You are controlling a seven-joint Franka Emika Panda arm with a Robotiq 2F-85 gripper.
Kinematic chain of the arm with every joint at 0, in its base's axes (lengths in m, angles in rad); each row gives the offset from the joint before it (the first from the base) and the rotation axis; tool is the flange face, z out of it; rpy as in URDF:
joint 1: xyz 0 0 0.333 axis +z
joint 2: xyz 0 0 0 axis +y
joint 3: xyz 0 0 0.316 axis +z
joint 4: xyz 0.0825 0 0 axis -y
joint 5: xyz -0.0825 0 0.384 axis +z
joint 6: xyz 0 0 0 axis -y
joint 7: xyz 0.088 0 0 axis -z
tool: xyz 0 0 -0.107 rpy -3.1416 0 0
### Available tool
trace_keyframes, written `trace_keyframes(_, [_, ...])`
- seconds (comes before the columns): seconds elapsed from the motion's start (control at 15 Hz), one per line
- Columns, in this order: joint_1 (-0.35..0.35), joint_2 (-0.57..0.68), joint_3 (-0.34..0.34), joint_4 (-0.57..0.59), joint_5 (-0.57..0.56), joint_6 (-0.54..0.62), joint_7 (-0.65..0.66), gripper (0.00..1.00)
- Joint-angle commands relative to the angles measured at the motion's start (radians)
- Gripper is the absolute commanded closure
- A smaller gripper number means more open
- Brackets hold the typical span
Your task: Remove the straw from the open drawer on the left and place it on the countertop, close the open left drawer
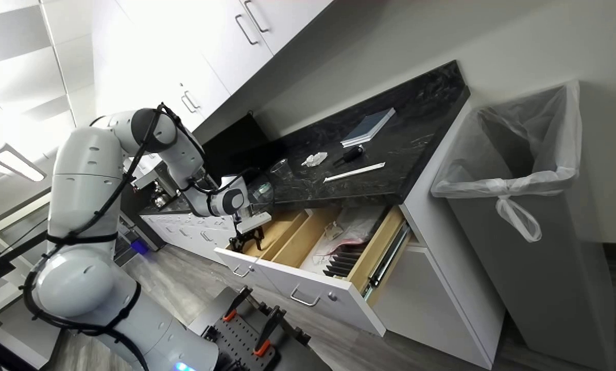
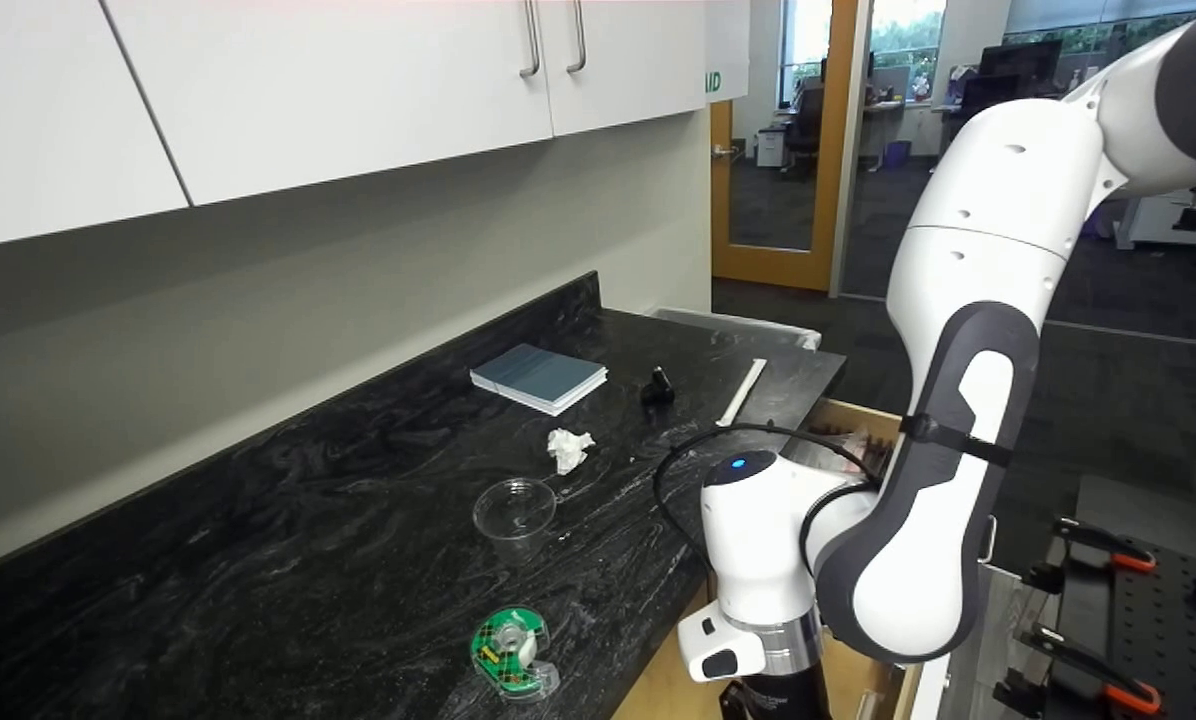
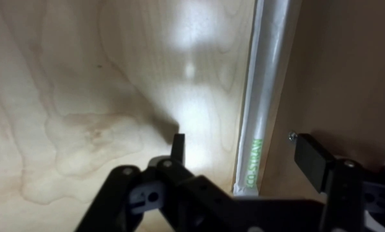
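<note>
Black veined stone surface [image 1: 411, 129] in an exterior view; below, white flat-fronted, wood-lined left drawer [image 1: 279, 229] stands open, black two-fingered end effector [image 1: 247, 244] at its opening, jaws spread. In an exterior view, slim white straw-like stick [image 2: 742, 392] on the surface; end effector mostly cropped. Wrist view: whitish wrapped straw with green lettering [image 3: 262, 90] in the drawer along a side wall, between the parted jaws, ungripped. Step looks like lining up the grasp; next move calls for pinching across its width, then lifting. Long axis near-vertical here, lettered end down, far end cropped, roughly square to closing line.
</note>
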Motion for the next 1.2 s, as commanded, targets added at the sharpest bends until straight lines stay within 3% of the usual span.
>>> trace_keyframes(0.0, [0.035, 0.061, -0.021, 0.036, -0.015, -0.027, -0.005, 0.12])
trace_keyframes(0.27, [0.090, 0.048, -0.078, 0.042, -0.040, -0.016, 0.048, 0.17])
trace_keyframes(0.6, [0.095, 0.047, -0.090, 0.054, -0.031, -0.045, 0.065, 0.27])
trace_keyframes(1.13, [0.036, 0.018, -0.036, 0.023, 0.004, -0.016, 0.013, 0.23])
